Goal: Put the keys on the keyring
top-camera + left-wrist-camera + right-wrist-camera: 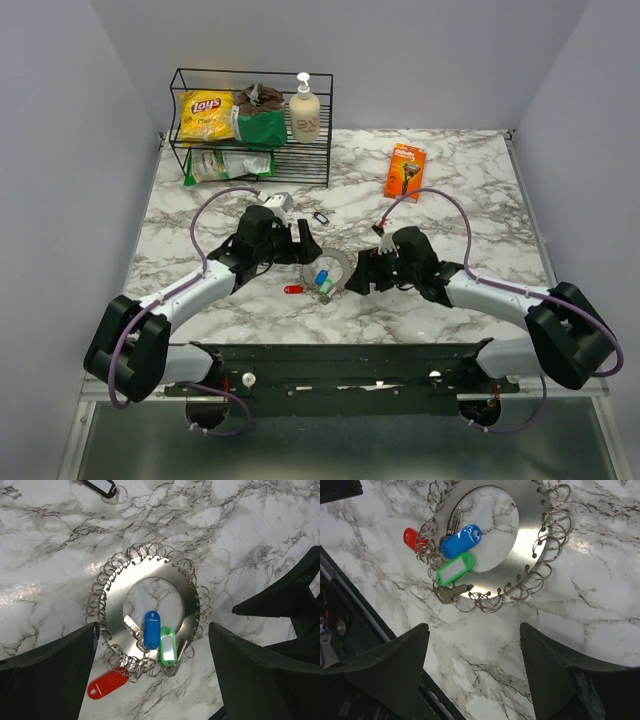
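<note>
The keyring [336,264] is a flat silvery disc with small split rings round its rim, lying on the marble between the arms. It shows in the left wrist view [116,600] and the right wrist view [530,535]. A blue-tagged key [151,629], a green-tagged key [168,646] and a red-tagged key [106,684] hang on rim rings; they also show in the right wrist view as blue [461,541], green [454,568] and red [412,537]. My left gripper [150,680] hovers open over the ring. My right gripper [475,652] is open and empty beside it.
A black-tagged key [321,217] lies on the marble behind the ring, also in the left wrist view [100,486]. A wire rack [250,130] with a chips bag and a lotion bottle stands at the back left. An orange razor box [405,170] lies at the back right.
</note>
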